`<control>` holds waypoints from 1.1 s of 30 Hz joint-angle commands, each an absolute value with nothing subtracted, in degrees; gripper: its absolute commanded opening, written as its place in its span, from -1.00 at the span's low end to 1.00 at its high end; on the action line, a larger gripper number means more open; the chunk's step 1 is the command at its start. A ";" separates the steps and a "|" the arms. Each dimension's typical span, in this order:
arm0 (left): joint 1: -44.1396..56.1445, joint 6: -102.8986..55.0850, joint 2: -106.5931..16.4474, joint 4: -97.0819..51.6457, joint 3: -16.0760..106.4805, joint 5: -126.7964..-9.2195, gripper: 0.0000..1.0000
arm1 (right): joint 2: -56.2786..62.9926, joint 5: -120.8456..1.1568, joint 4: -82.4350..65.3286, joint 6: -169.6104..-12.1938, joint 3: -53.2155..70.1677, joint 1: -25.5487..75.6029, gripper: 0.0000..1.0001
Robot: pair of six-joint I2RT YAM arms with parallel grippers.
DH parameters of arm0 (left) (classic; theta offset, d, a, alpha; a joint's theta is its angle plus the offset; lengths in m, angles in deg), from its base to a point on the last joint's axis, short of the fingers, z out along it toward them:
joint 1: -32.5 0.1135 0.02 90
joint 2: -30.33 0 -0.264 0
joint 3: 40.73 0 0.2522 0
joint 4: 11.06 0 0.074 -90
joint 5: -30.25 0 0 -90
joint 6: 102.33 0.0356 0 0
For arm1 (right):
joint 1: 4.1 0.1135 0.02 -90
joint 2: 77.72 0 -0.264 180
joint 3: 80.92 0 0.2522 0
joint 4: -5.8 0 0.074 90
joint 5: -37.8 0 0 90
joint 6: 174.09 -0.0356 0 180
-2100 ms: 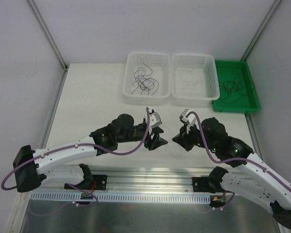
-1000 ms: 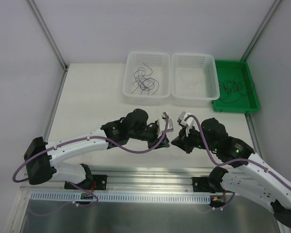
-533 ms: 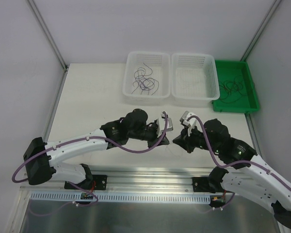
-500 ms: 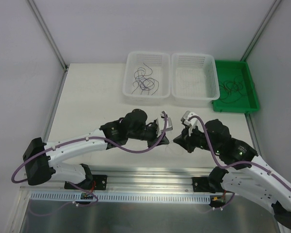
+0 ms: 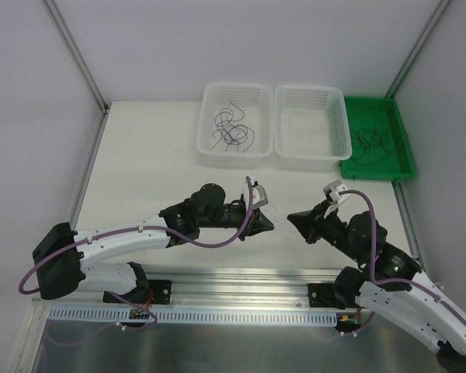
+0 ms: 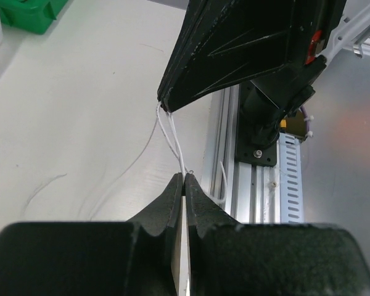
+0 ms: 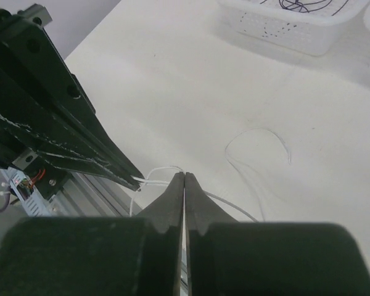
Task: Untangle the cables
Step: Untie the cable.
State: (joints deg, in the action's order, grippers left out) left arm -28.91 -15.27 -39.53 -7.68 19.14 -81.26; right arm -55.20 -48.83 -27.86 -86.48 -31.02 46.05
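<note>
My left gripper and right gripper point tip to tip, a small gap apart, well above the table near its front edge. Both are shut. In the left wrist view my left gripper pinches thin white cables that run up to the right gripper's tip. In the right wrist view my right gripper is shut on the same white cables, which lead to the left gripper's tip. A pale loop of cable lies loose on the table beyond.
A white basket at the back holds dark curly cables. A second white basket stands next to it. A green tray at the far right holds more dark cables. An aluminium rail runs along the near edge.
The left gripper has shut on the white cables. The right arm has swung its wrist out to the right, and the two gripper tips now stand slightly further apart.
</note>
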 commanded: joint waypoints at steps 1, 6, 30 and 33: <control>-29.19 -21.37 -42.25 -4.26 16.01 -85.06 -1.00 | -60.04 -37.36 -19.83 -94.09 -33.92 45.47 -0.99; -29.46 -22.35 -42.36 -3.38 14.17 -81.46 -1.00 | -62.08 -31.39 -24.20 -97.69 -33.15 45.47 -0.99; -29.29 -11.45 -34.00 -15.41 17.77 -75.13 -0.27 | -42.32 -42.72 -49.16 -83.12 -15.04 45.38 -0.78; -29.20 -14.94 -35.23 -15.68 16.63 -72.23 -0.13 | -37.30 -42.70 -49.62 -83.91 -16.70 45.29 -0.52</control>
